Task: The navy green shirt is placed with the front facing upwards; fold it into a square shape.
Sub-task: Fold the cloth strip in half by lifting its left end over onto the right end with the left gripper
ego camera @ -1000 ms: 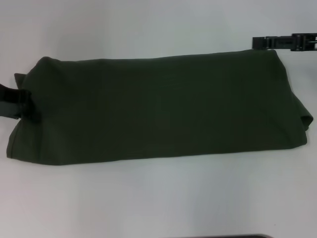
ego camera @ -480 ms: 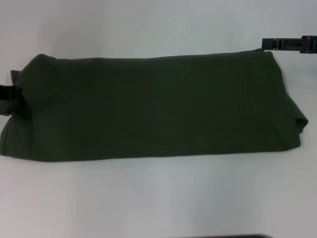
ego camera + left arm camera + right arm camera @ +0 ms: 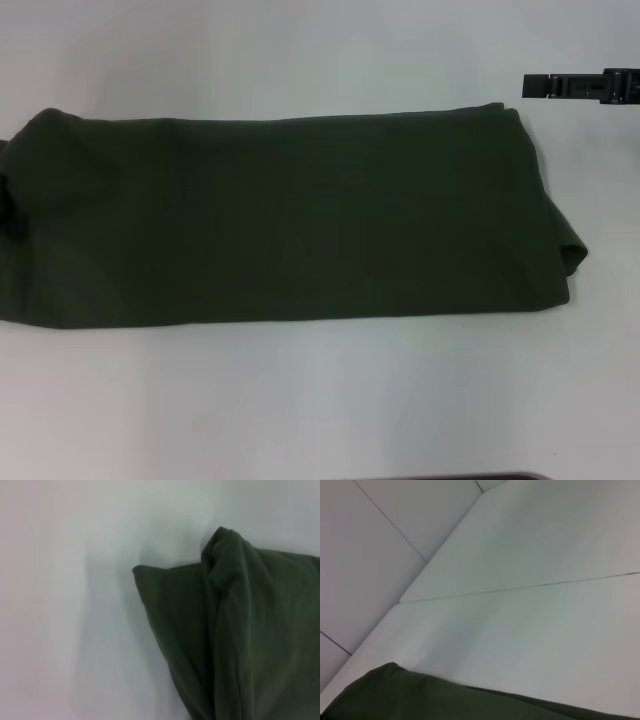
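- Lying across the white worktop as a long band, the navy green shirt runs from 9 o'clock, where it leaves the head view, to about 3 o'clock; no lettering shows.
- Right gripper sits at 2 o'clock, just beyond the shirt's far right corner and apart from the cloth; the jaws look pressed together and hold nothing.
- Left gripper just shows at the head view's left edge; its wrist camera shows only a bunched shirt end with loose layers.
- Judged step: folding the band's ends inward to make a square.
- Doing it well: pinch all layers at both corners of one end, lift low, carry across evenly, and align the edges.
- The small bulge of cloth at 3 o'clock needs tucking or smoothing first, or the square comes out lopsided.
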`<state>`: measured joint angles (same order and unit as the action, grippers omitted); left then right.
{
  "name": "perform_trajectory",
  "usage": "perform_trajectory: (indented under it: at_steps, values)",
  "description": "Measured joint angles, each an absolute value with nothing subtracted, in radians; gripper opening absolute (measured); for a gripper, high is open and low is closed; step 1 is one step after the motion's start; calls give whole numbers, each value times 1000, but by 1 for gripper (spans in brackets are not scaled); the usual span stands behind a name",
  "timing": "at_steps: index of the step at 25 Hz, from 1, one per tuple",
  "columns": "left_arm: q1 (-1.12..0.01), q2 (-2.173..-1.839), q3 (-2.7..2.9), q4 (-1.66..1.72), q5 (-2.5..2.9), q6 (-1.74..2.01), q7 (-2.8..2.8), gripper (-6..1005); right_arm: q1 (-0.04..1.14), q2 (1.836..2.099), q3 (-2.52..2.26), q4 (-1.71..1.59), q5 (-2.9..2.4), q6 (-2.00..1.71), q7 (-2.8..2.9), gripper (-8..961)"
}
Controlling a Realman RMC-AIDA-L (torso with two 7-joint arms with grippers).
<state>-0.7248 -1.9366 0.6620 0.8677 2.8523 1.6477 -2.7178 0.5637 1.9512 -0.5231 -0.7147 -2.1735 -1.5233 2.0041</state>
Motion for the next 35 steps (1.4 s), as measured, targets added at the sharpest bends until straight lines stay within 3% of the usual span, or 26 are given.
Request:
perform_trajectory:
  at_steps: [25, 35]
  values:
    - [-717, -1938, 662, 916, 2818, 1702, -2693, 19, 564, 1956, -528, -715, -2178, -1526, 2004, 804]
    - [-725, -1934, 634, 916, 2637, 1819, -2622, 18, 562, 1947, -529, -715, -2179, -1527, 1998, 804]
